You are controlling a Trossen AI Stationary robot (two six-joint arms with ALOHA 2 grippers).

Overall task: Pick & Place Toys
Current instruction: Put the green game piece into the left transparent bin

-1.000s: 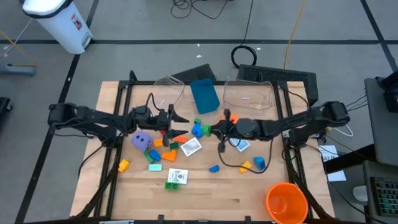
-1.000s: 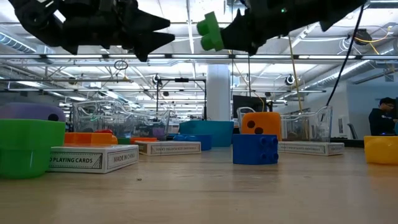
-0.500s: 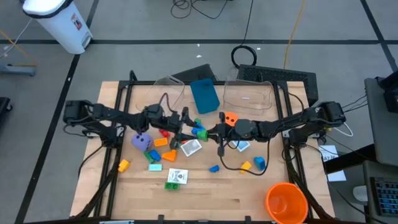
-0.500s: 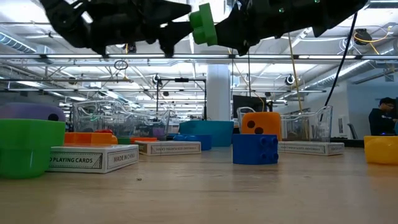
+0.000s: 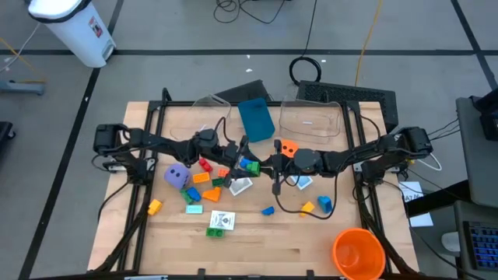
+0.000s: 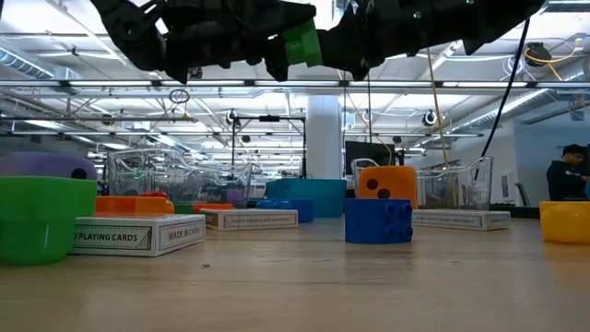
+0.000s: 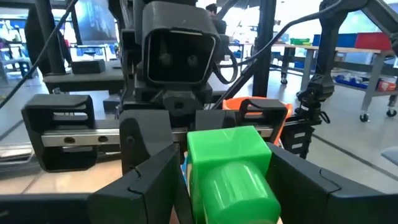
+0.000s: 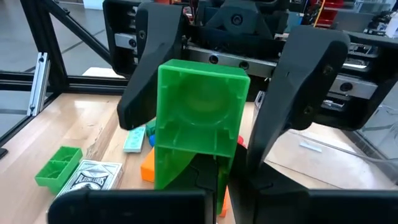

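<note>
Held above the bench [image 5: 257,241] near the orange die [image 5: 289,147]: a green brick [image 6: 301,43], pinched in the right tool [image 5: 264,163], fingers together on it. Facing it from the far side, the left tool [image 5: 243,154], fingers [image 8: 149,56] apart on either side of the brick, whether touching cannot be told.

The left hand [image 5: 243,152] has travelled toward 3 o'clock, closing on the right hand [image 5: 263,162]. Its open fingers [image 8: 149,56] now flank the green brick [image 6: 300,44] held there
</note>
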